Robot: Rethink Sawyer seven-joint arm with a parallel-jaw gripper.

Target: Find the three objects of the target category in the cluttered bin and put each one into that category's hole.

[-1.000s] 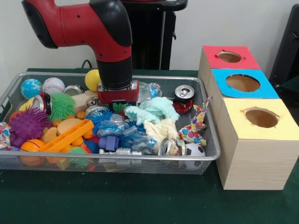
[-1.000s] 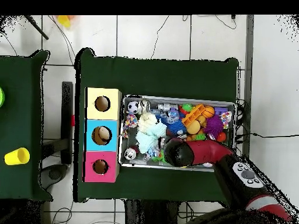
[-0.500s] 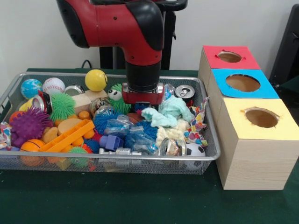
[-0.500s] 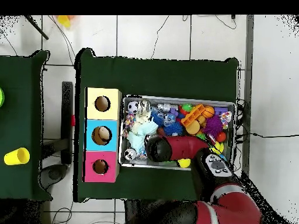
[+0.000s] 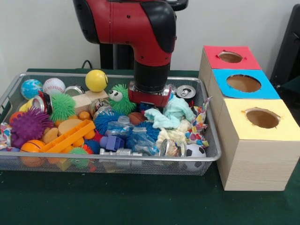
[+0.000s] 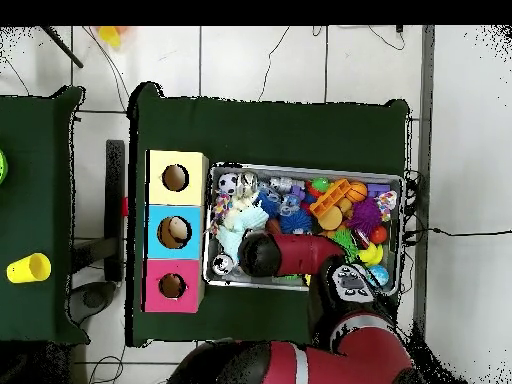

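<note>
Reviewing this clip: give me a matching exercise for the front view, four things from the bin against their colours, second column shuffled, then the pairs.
Things:
1. smooth ball at the bin's far rim
2. large spiky ball near the left end
3. long plastic bar
4. terry cloth beside the gripper

Colours:
A. mint
B. purple
C. yellow
D. orange

Pairs: 1-C, 2-B, 3-D, 4-A

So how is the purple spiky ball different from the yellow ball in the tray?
The purple spiky ball bristles with soft spikes; the yellow ball is smooth. The purple one looks bigger than the yellow one. The purple one lies near the tray's left end, half buried among other toys; the yellow one sits by the far rim. Both are round.
</note>
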